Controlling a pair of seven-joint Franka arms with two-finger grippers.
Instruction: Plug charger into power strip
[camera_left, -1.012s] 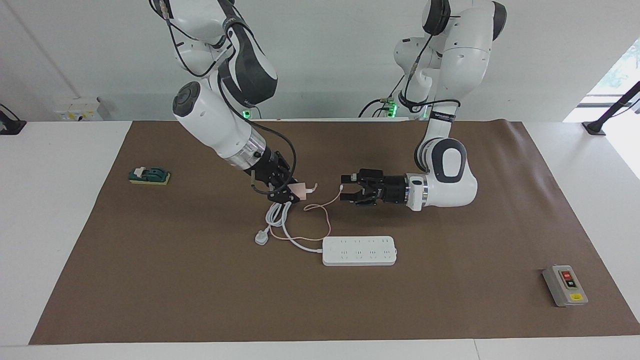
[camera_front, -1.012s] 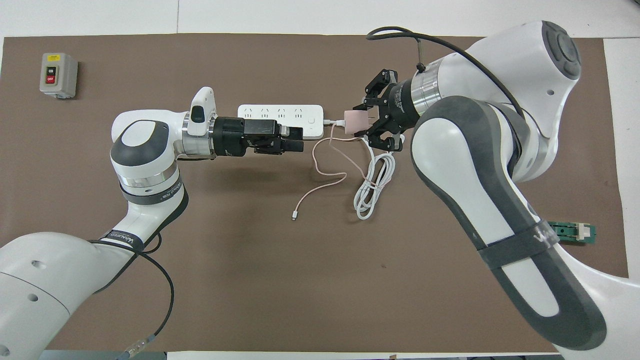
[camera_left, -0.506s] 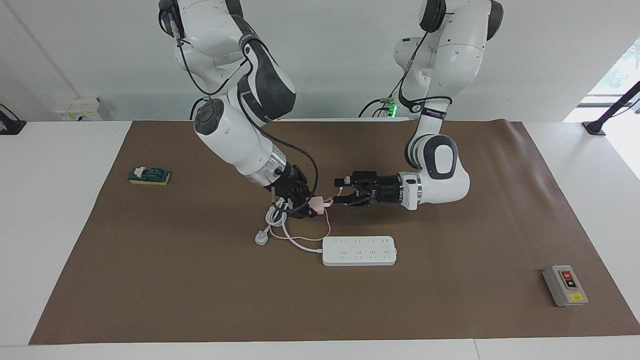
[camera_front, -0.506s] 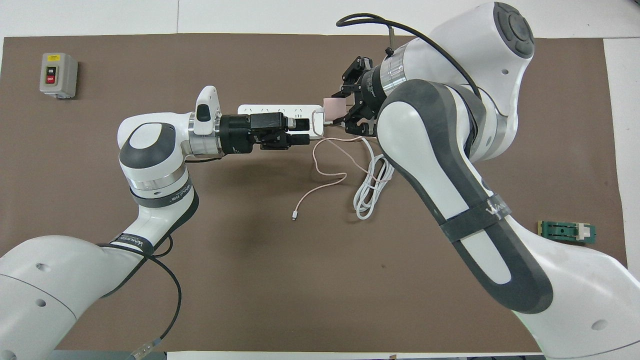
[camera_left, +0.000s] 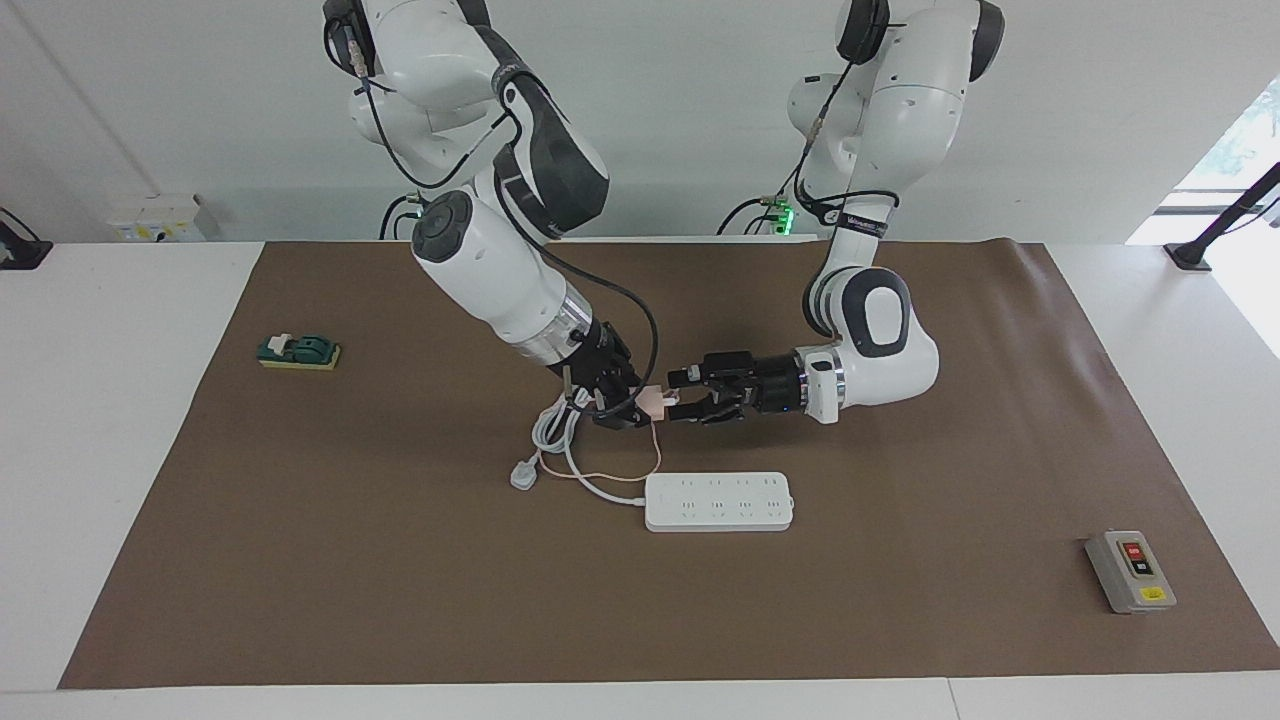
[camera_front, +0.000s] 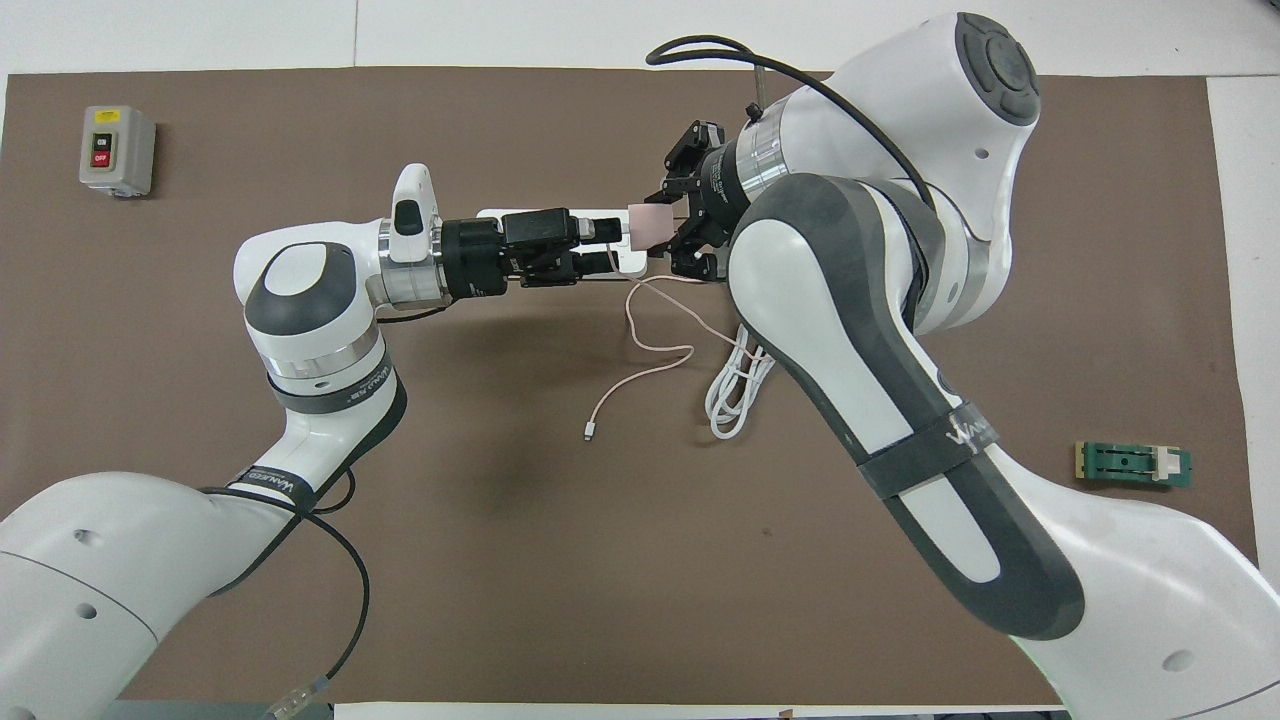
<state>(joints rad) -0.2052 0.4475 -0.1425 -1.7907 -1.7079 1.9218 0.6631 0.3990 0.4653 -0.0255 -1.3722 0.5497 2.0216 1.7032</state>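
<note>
Facing view: the right tool (camera_left: 628, 404), pinching the charger (camera_left: 652, 402), has carried it up to the spread left tool (camera_left: 690, 394), whose fingertips are still just short of it in the air (a handover, likely).

Overhead view: both hang over the power strip (camera_front: 630, 262), mid-bench, nothing plugged in.

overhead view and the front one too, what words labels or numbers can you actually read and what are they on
"OFF": red button of the grey switch box, overhead view.
Black button above it: white mark, too small to read.
Yellow sticker on the same box: too small to read.
Brand lettering on the dark band of each arm: not legible enough to quote.
Power strip, pink charger, green part: no readable text.
</note>
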